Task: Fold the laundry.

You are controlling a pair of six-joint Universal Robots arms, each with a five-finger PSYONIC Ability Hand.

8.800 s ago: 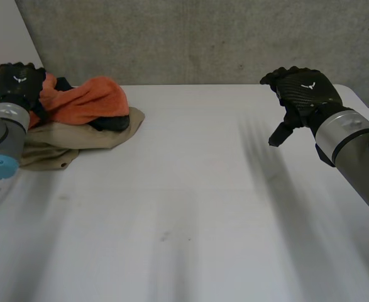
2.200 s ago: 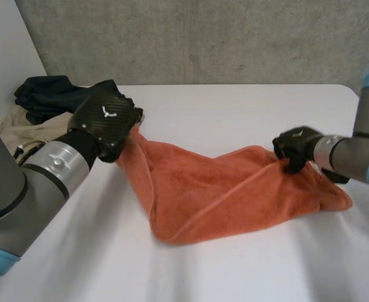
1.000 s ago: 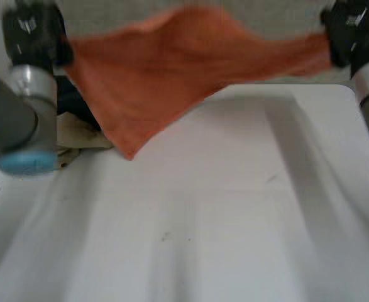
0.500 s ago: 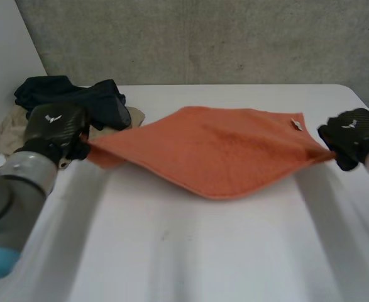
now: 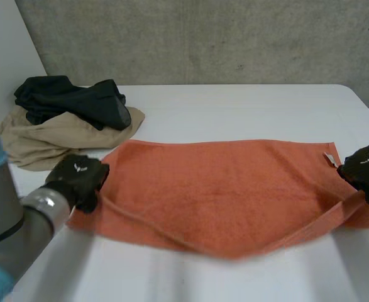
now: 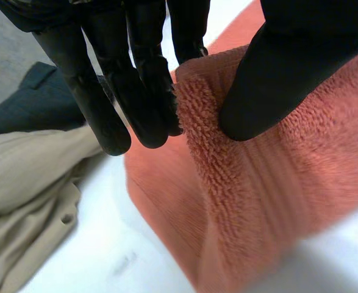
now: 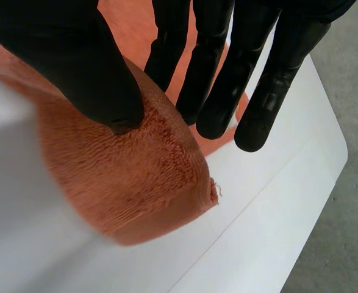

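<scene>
- The orange terry-cloth towel (image 5: pixel 222 189) lies partly spread across the middle of the white table (image 5: pixel 234 107), apparently pulled taut for a first fold.
- The left hand (image 5: pixel 77 179) pinches its near left corner between thumb and fingers, and the right hand (image 5: pixel 366 173) pinches the near right corner likewise.
- A crumpled black garment (image 5: pixel 77 100) on a beige garment (image 5: pixel 52 141) sits just beside the far left corner, probably clear of the fold.

I am bringing the orange towel (image 5: pixel 228 189) down out of the air and toward me; its far part is now lying spread flat on the table (image 5: pixel 234 107), off the clothes pile (image 5: pixel 65 126). My left hand (image 5: pixel 77 179) and right hand (image 5: pixel 368 170) are pinching its corners lower and nearer.
</scene>
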